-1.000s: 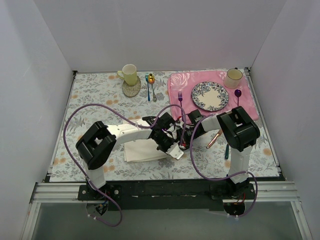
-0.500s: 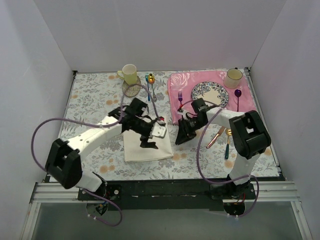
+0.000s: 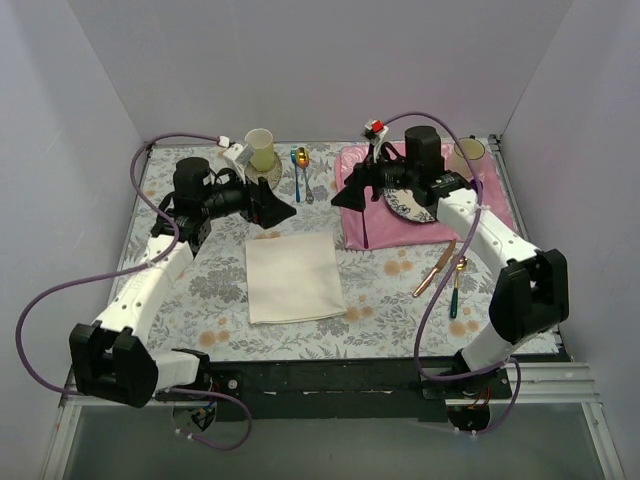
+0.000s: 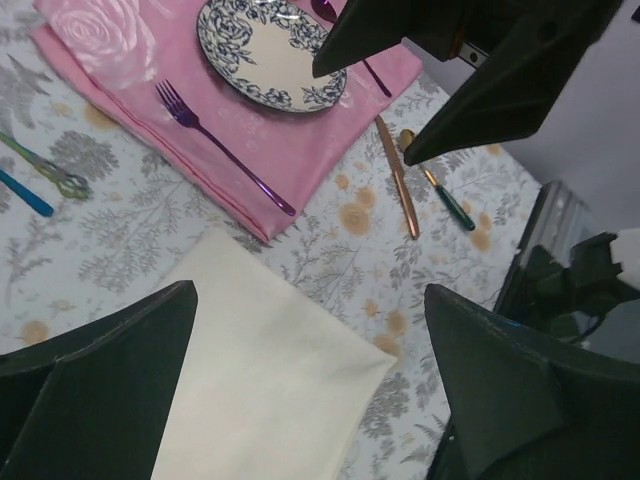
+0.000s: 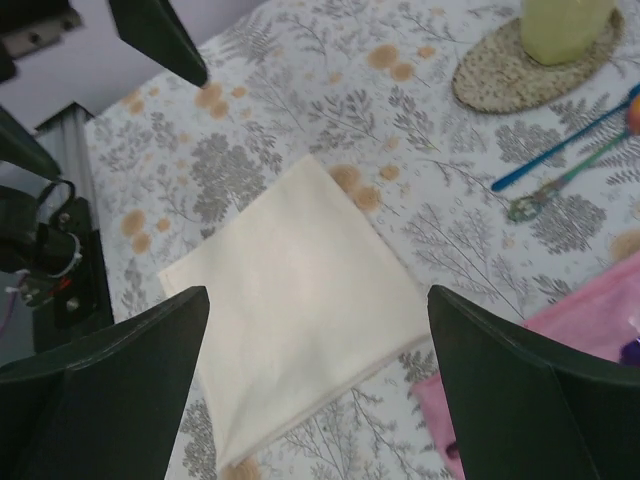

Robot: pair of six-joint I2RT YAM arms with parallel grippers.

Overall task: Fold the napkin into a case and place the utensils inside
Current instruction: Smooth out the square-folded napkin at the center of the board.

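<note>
The cream napkin (image 3: pixel 293 278) lies flat on the table as a folded rectangle, with nothing touching it. It also shows below both wrists, napkin (image 4: pixel 260 370) and napkin (image 5: pixel 300 290). The copper knife (image 3: pixel 431 270) and the teal-handled spoon (image 3: pixel 456 288) lie side by side on the table to its right; the left wrist view shows the knife (image 4: pixel 399 180) and the spoon (image 4: pixel 441 192) too. My left gripper (image 3: pixel 278 209) hangs open and empty above the napkin's far left. Beyond its far right, my right gripper (image 3: pixel 346 196) is also open and empty. The two face each other.
A pink rose placemat (image 3: pixel 500 212) at the back right carries a blue-patterned plate (image 4: pixel 265 50) and a purple fork (image 4: pixel 225 150). A yellow cup on a coaster (image 3: pixel 260 150), a blue-handled fork and a gold spoon sit at the back. Another cup (image 3: pixel 467 152) stands far right.
Both grippers opened, let go of the napkin, rose and drew back toward the far side, left arm swinging left and right arm right. The napkin stays flat where it lay.
</note>
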